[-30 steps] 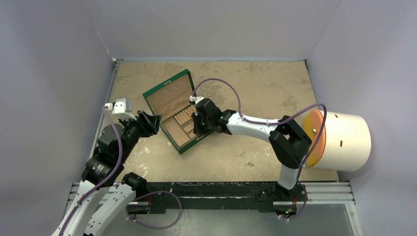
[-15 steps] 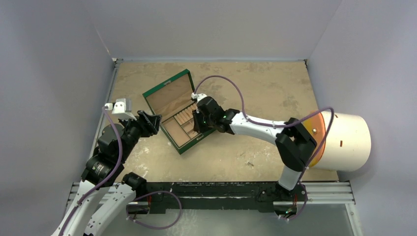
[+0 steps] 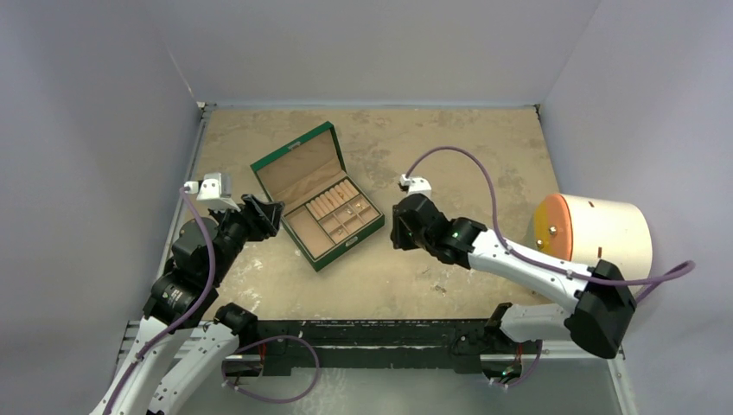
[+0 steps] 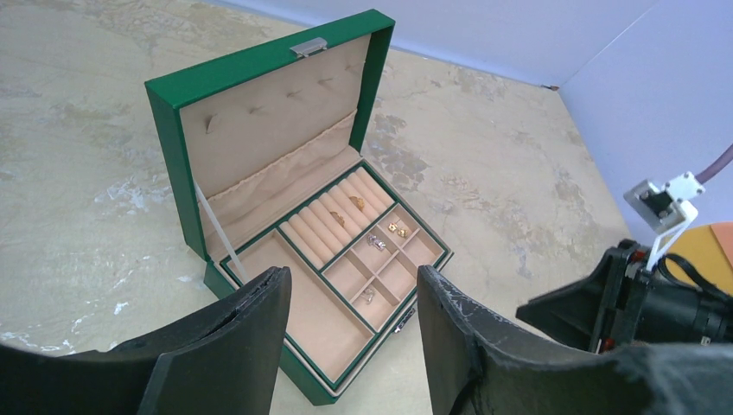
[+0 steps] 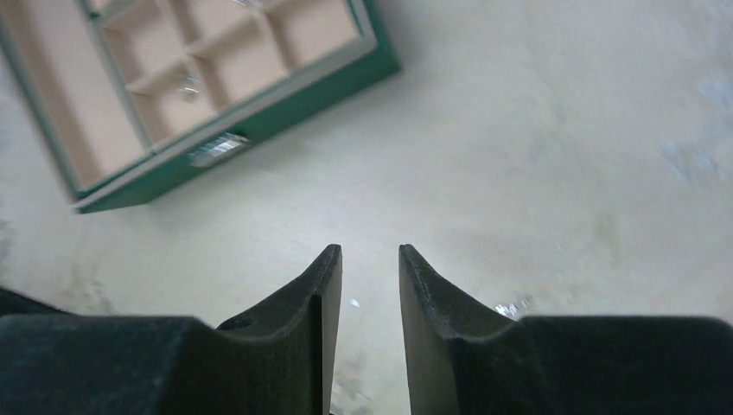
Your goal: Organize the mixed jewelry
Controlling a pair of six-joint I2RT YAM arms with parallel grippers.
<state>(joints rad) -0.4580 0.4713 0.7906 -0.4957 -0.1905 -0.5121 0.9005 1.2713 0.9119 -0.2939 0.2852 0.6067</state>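
**Inspector:** Right end effector (image 5: 370, 251)?

**Assistant:** Fingers parted by a narrow gap, nothing between them. It hangs over the bench (image 5: 553, 130), tips towards the open green box with tan lining (image 5: 259, 117), just off its near right corner and not touching it.

**Inspector:** Left end effector (image 4: 354, 281)?

**Assistant:** Partly open and empty, close to the box's left side, aimed across it.

**Inspector:** The jewelry?

**Assistant:** Mostly inside the box, with a small piece still on the bench. Small gold pieces (image 4: 356, 202) sit on the ring rolls, gold studs (image 4: 397, 230) and a silver piece (image 4: 376, 241) lie in the small square compartments, and a silver ring (image 4: 368, 296) in one nearer the front. The lid stands propped open behind them.

**Inspector:** Surroundings and arms?

**Assistant:** A white cylinder with an orange face (image 3: 605, 246) lies at the right, well apart from the box. The right arm stretches low and leftwards from its base. The left arm is folded, elbow raised.
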